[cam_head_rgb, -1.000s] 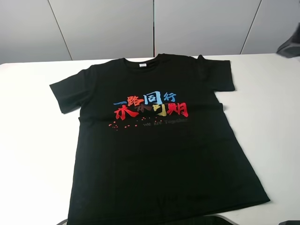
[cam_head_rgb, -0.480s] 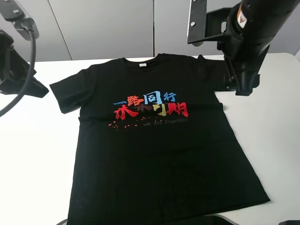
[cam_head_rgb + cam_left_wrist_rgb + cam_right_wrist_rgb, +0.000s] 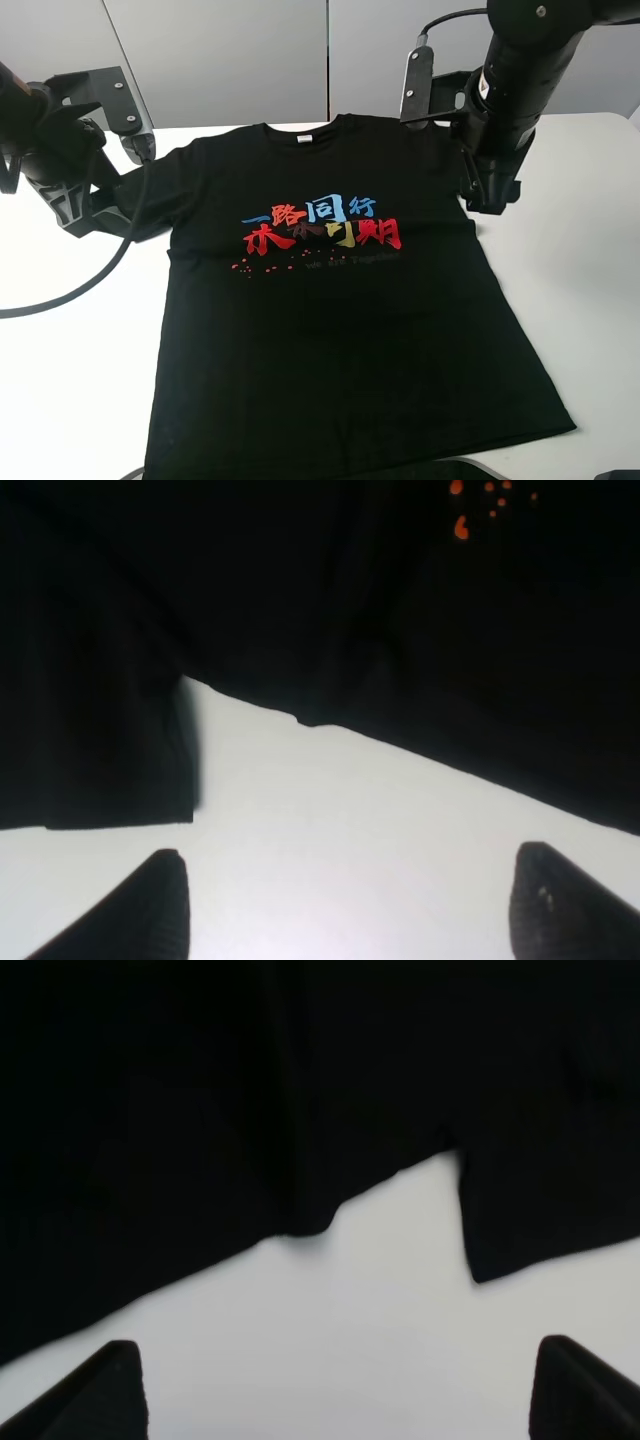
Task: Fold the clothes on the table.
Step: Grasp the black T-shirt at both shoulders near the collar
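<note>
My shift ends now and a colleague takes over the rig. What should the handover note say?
Left gripper: open, empty, over bare table beside the notch where sleeve meets side on the black T-shirt.
Right gripper: open, empty, at the matching notch on the other side.
Shirt lies flat, print up, collar at the far side.
Done: no fold made.
Left: grasp the cloth, fold sleeves and body.

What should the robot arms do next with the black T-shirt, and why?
Probably bring the left gripper down to the left sleeve and the right gripper to the right sleeve, then pinch. The T-shirt lies flat and unfolded on the table, and both grippers hang open over bare table beside the sleeves, holding no cloth.
</note>
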You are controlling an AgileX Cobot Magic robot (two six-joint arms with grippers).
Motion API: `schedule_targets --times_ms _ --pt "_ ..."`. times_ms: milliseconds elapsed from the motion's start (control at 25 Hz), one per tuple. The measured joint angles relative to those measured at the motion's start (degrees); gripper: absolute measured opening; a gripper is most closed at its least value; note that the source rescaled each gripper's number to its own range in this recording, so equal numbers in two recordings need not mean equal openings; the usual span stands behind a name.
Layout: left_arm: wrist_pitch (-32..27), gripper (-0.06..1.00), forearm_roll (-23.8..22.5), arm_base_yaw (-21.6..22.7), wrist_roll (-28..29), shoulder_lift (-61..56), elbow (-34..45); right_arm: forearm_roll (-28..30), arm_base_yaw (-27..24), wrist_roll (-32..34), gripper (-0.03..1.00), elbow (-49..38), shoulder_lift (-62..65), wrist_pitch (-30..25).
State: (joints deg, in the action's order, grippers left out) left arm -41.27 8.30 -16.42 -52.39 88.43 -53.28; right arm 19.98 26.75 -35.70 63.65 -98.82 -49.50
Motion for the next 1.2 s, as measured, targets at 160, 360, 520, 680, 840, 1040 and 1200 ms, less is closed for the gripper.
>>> schedule_targets --times_ms 160,360,520,680,840,1040,1200 --pt "0.6 0.85 -0.9 -0.2 -0.4 3.3 0.0 -11.7 -4.2 -9.2 0.83 3.7 -3.1 1.0" --pt "2.8 0.85 -1.7 -2.1 -1.5 7.6 0.0 -16.3 -4.9 -15.7 0.8 6.7 -8.5 1.3" --pt "5.7 0.85 -2.3 -3.7 -1.8 11.1 0.0 -16.1 -5.1 -17.0 0.77 7.1 -13.4 1.5" --pt "7.3 0.85 -3.4 -4.0 -2.0 14.2 0.0 -16.1 -6.0 -17.3 0.77 7.1 -16.4 2.3" --pt "10.0 0.85 -4.2 -4.0 -2.0 15.8 -0.1 -16.1 -8.5 -17.5 0.77 7.3 -17.7 3.3" --pt "12.6 0.85 -4.3 -4.0 -2.0 17.7 -0.1 -16.3 -10.9 -17.5 0.77 7.3 -18.7 4.2" --pt "13.2 0.85 -4.7 -4.0 -2.1 19.4 -0.1 -16.4 -11.2 -18.3 0.75 7.3 -20.0 5.5"
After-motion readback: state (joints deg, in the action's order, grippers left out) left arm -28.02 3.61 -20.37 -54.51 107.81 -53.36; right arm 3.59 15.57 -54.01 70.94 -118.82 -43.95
